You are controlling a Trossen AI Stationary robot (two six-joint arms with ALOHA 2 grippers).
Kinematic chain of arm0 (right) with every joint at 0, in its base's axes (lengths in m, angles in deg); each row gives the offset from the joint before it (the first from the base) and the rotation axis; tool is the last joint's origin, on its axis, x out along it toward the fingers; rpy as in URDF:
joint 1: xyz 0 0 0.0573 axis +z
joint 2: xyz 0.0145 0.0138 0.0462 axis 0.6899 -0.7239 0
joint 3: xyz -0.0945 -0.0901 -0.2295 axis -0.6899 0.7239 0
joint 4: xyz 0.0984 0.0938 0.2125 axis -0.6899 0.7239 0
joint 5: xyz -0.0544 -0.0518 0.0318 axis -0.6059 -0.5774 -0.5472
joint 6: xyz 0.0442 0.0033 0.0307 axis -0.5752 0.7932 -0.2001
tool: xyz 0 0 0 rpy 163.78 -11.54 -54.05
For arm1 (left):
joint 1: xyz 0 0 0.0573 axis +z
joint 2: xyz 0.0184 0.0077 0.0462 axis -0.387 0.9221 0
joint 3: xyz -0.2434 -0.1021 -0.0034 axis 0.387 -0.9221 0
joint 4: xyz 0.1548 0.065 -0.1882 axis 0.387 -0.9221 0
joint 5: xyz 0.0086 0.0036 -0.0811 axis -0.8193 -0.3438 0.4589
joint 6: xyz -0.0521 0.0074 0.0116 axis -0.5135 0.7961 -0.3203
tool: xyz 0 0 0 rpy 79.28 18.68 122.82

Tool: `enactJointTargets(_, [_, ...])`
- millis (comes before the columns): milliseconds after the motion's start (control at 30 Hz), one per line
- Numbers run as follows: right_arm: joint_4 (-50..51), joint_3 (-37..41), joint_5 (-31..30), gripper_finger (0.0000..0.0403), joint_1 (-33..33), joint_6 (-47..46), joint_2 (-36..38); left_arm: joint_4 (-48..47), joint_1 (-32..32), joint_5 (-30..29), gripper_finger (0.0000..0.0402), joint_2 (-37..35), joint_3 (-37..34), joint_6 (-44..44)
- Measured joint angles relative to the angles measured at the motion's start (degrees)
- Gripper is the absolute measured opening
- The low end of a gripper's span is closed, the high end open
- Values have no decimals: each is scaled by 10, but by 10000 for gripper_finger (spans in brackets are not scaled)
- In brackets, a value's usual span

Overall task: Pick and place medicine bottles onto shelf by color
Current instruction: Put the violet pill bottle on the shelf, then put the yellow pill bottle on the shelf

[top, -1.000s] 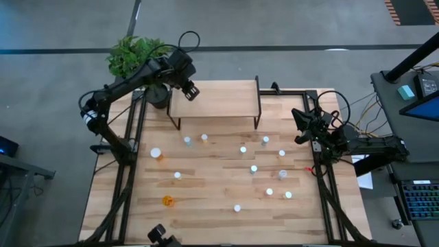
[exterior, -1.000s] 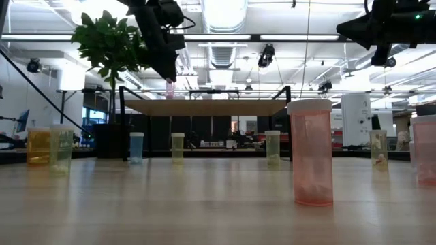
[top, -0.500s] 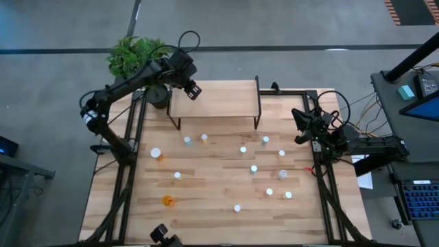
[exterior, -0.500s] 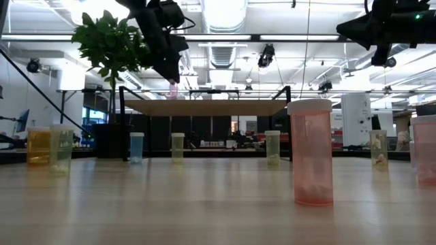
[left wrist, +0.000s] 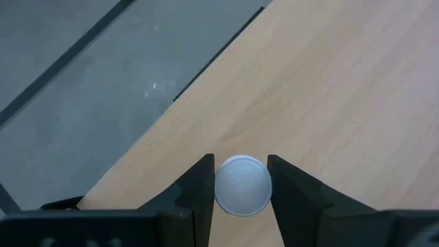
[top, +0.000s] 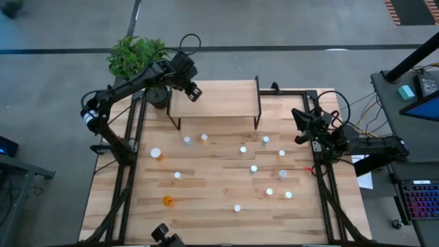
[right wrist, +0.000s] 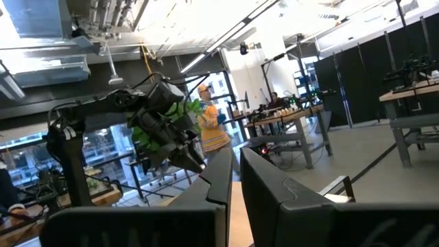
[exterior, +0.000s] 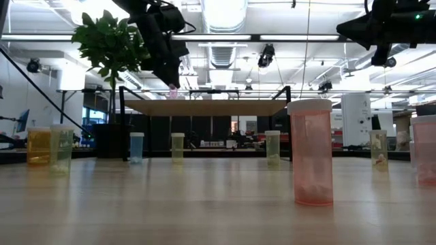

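My left gripper [top: 193, 92] is over the far left corner of the low wood-topped shelf [top: 223, 103] and is shut on a small pinkish medicine bottle [exterior: 173, 92] with a pale cap [left wrist: 241, 185]. Several more small bottles stand upright on the table in front of the shelf, among them an orange one [top: 167, 200] and a larger white-capped one [top: 156, 153]. In the low view a pink bottle [exterior: 311, 153] stands close to the camera. My right gripper [top: 304, 127] waits, shut, raised over the table's right edge. My left gripper pinches the bottle between its two fingers [left wrist: 199, 189] at the round cap [left wrist: 241, 185], coming from above and pointing down. The bottle is upright below the fingers, and its base [exterior: 173, 96] is at the shelf top; whether it rests there I cannot tell.
A potted plant [top: 134, 55] stands just left of the shelf's far left corner, close to my left arm. The shelf top [exterior: 204, 107] is otherwise bare. Black frame rails run along the table's left and right edges. Benches and a person show in the room beyond.
My left gripper has come down a little toward the shelf top and shifted slightly toward the table's right, still shut on the pinkish bottle. The bottle now sits lower, with its base down at the shelf top.
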Motion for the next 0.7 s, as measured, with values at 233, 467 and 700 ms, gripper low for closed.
enactJointTargets(233, [0,0,0,22,0,0,0,1,0,0,137,0,0,0])
enactJointTargets(467, [0,0,0,22,0,0,0,5,0,-3,144,0,0,1])
enactJointTargets(700, [0,0,0,22,0,0,0,7,-3,-3,144,-11,16,16])
